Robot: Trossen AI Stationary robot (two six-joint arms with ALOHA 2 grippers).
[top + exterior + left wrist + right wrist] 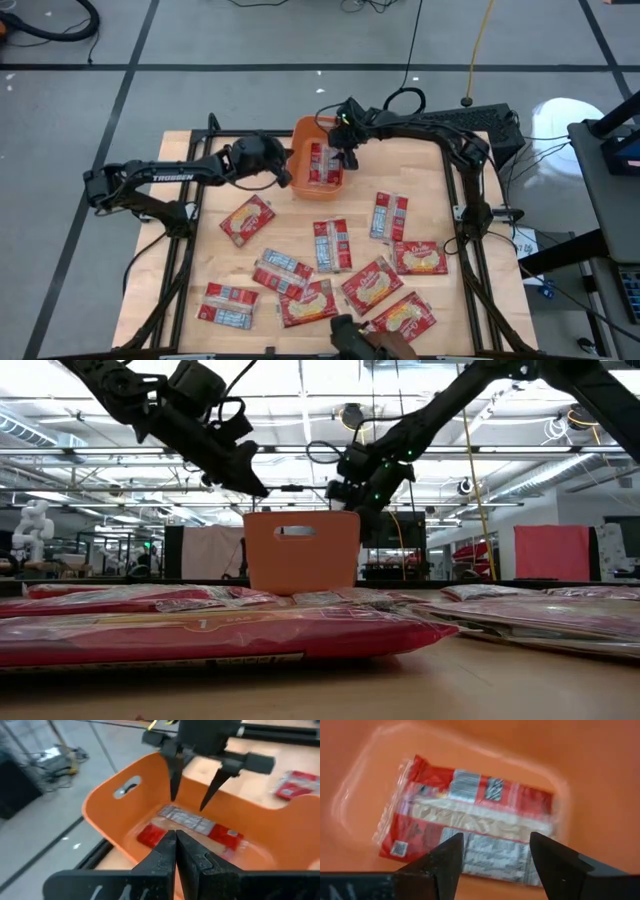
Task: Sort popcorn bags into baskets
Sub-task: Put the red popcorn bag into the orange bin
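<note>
From above, the right gripper (pixel 345 152) hangs over the orange basket (pixel 300 135), a popcorn bag (pixel 324 165) lying inside below its jaws; a drop looks done, so next comes shifting and turning the basket; the right wrist shows those jaws wide and empty; the left gripper (pixel 175 841), pinched closed on nothing, moves beside the rim.

Both arms are dark, near-black, built of slim tubular links joined by bulkier rounded housings. The left arm (pixel 170 175) carries white block lettering along its forearm link. A black cable loops above the wrist of the right arm (pixel 440 130), where small green indicator lights glow. Each pincer ends in two matte black fingers tapering to narrow points: the left pincer (pixel 175 845) and the right pincer (pixel 492 857).
</note>
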